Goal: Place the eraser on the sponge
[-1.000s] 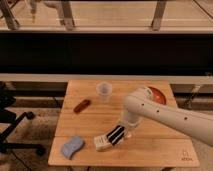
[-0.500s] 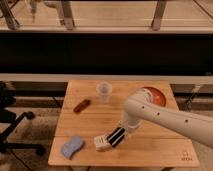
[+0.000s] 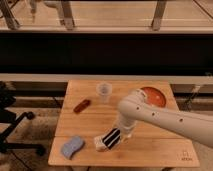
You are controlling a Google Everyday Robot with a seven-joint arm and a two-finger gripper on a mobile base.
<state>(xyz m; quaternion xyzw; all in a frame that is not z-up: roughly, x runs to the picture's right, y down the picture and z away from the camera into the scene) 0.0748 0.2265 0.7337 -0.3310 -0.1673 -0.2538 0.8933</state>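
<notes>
Camera view: wooden table (image 3: 165, 150) fills the lower half, w/ the white arm (image 3: 165, 117) reaching in from the right across it. An office chair (image 3: 15, 127) stands off the table's left edge. At the back right sits an orange-red bowl (image 3: 156, 95), partly hidden behind the arm. The light-blue sponge (image 3: 73, 147) lies near the front left corner, nothing on it. The eraser (image 3: 108, 141), cream-white, sits at an angle just right of the sponge, apart from it, low at the table top. A clear cup (image 3: 103, 91) stands mid-back, and a brown oblong thing (image 3: 82, 106) lies left of it.

Risks, as I judge them: the sponge is soft w/ a wavy outline and the eraser is approx as long, so if it's set down off-centre or askew it could tip or slide off. The sponge is also close to the front edge, so a low sideways sweep could nudge it off the table. If the hold is only near one end, the block could swing or slip.

The gripper (image 3: 117, 136) is still above the eraser, not yet at it. How wide it stands, I can't tell
</notes>
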